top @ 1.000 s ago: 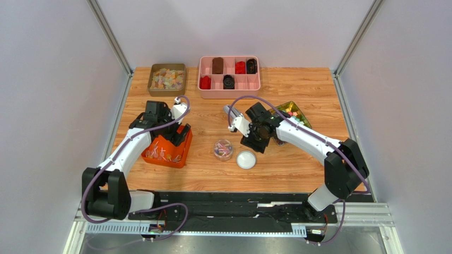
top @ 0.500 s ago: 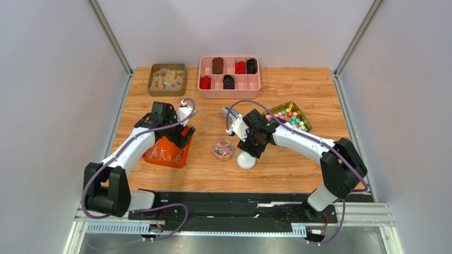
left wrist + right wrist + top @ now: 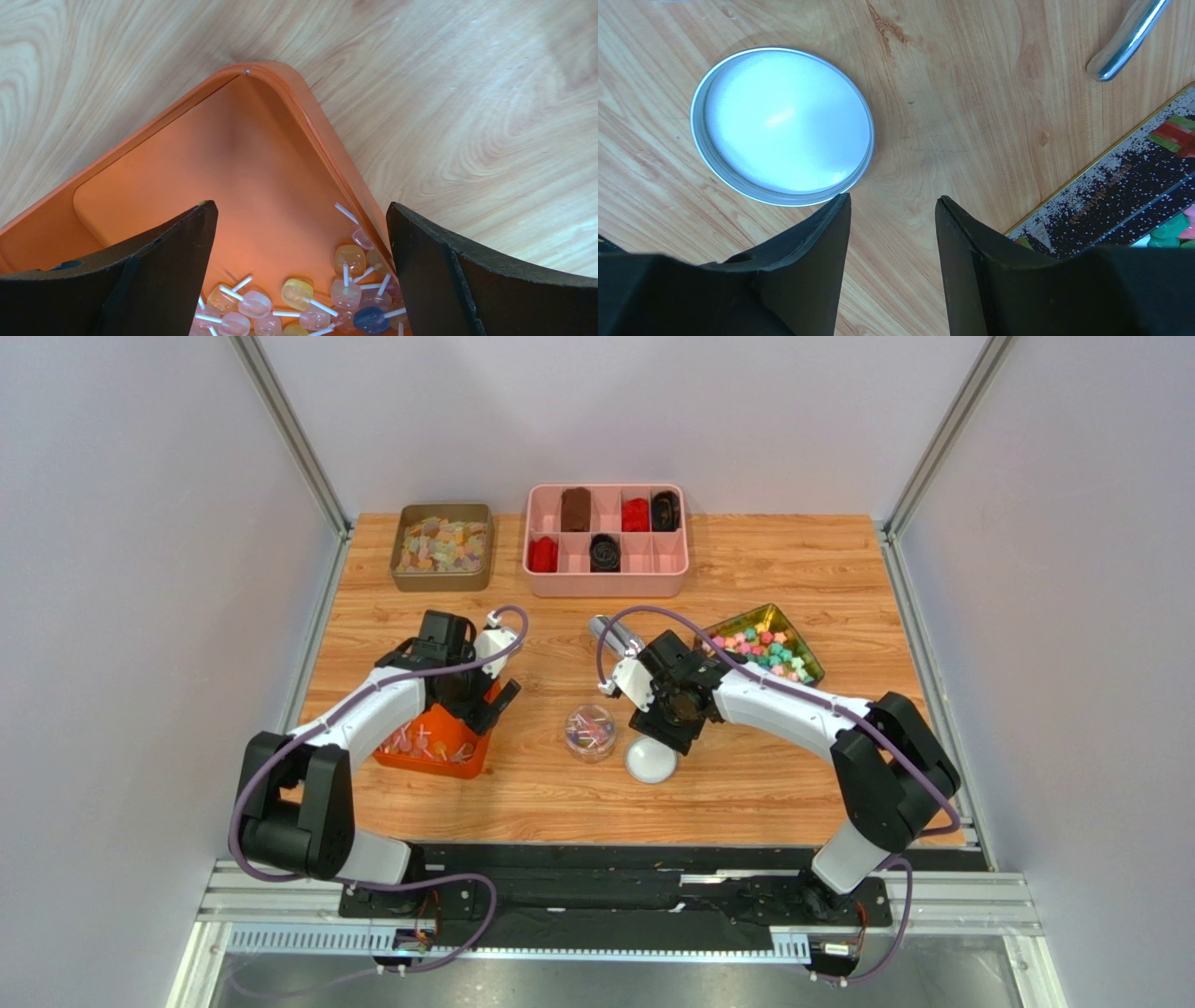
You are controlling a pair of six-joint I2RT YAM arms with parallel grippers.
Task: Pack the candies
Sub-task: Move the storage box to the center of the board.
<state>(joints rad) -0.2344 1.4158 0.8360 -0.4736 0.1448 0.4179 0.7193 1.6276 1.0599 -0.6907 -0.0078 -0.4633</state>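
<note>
Candies [image 3: 349,292] in orange tray [image 3: 210,161]

Robot lab cell: plain grey walls [image 3: 140,546], aluminium posts [image 3: 291,434], wooden table [image 3: 786,798].

Your top camera looks down on the whole table [image 3: 786,581] from high behind its near edge. Close up, your left wrist view faces the orange tray [image 3: 175,175], your right the white lid [image 3: 784,122]; both show from above too.
</note>
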